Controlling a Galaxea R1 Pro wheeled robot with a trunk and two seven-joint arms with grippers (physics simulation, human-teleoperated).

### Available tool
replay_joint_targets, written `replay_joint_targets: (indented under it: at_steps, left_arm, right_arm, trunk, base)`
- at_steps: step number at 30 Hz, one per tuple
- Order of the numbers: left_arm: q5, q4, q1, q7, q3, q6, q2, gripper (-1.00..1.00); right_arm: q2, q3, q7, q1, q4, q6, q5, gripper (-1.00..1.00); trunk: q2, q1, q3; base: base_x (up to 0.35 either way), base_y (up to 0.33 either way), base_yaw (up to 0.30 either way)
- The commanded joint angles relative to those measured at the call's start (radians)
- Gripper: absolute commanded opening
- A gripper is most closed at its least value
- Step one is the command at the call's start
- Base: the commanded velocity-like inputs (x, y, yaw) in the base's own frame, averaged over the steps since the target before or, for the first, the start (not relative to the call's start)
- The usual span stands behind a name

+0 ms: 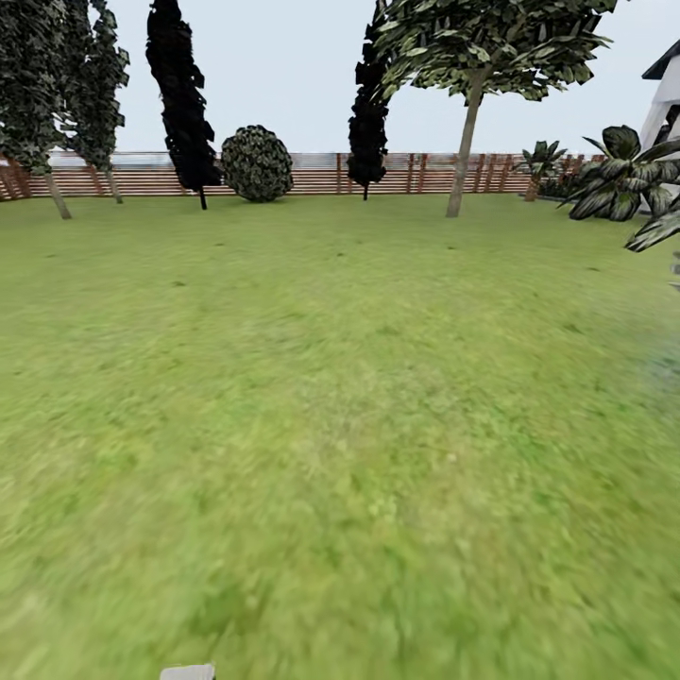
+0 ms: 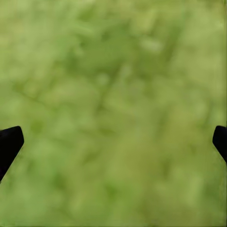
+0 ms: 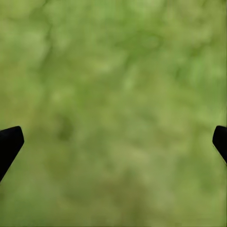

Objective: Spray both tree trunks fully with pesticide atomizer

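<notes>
The pesticide atomizer is out of view. I look across the garden's green lawn (image 1: 340, 425) toward the far fence. A tall tree with a bare grey-brown trunk (image 1: 465, 142) and foliage high up stands at the back right, in front of the fence. My left gripper (image 2: 113, 142) hangs open over blurred grass, its black fingertips (image 2: 9, 142) far apart with nothing between them. My right gripper (image 3: 113, 142) is open too, over grass, its fingertips (image 3: 9, 142) at the picture's sides.
A brown slat fence (image 1: 312, 175) closes the far side. Before it stand dark narrow cypresses (image 1: 184, 104), a round bush (image 1: 257, 163), leafy trees at the left (image 1: 57, 94) and palms at the right (image 1: 623, 175). A white building corner (image 1: 664, 94) shows far right. A small grey patch (image 1: 187, 672) lies at the bottom edge.
</notes>
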Motion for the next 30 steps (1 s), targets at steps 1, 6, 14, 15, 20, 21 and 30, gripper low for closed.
replay_joint_targets:
  at_steps: [1,6,14,15,20,21,30]
  left_arm:
    - [0.000,0.000,0.000,0.000,0.000,0.000,0.000,1.00]
    - [0.000,0.000,0.000,0.000,0.000,0.000,0.000,1.00]
    - [0.000,0.000,0.000,0.000,0.000,0.000,0.000,1.00]
    - [0.000,0.000,0.000,0.000,0.000,0.000,0.000,1.00]
    - [0.000,0.000,0.000,0.000,0.000,0.000,0.000,1.00]
    - [0.000,0.000,0.000,0.000,0.000,0.000,0.000,1.00]
    - [-0.001,0.000,0.000,0.000,0.000,0.000,-0.002,1.00]
  right_arm:
    - [0.000,0.000,0.000,0.000,0.000,0.000,0.000,1.00]
    - [0.000,0.000,0.000,0.000,0.000,0.000,0.001,1.00]
    - [0.000,0.000,0.000,0.000,0.001,0.000,0.001,1.00]
    - [0.000,0.000,0.000,0.000,0.001,0.000,0.001,1.00]
    - [0.000,0.000,0.000,0.000,0.001,0.000,0.001,1.00]
    - [0.000,0.000,0.000,0.000,0.001,0.000,0.001,1.00]
    - [0.000,0.000,0.000,0.000,0.002,0.000,0.001,1.00]
  trunk:
    - [0.000,0.000,0.000]
    - [0.000,0.000,0.000]
    - [0.000,0.000,0.000]
    - [0.000,0.000,0.000]
    - [0.000,0.000,0.000]
    - [0.000,0.000,0.000]
    - [0.000,0.000,0.000]
  base:
    - [0.340,0.000,-0.032]
    - [0.340,0.000,-0.201]
    - [0.340,0.000,-0.263]
    - [0.340,0.000,-0.267]
    - [0.340,0.000,-0.267]
    - [0.340,0.000,-0.267]
    - [0.340,0.000,-0.267]
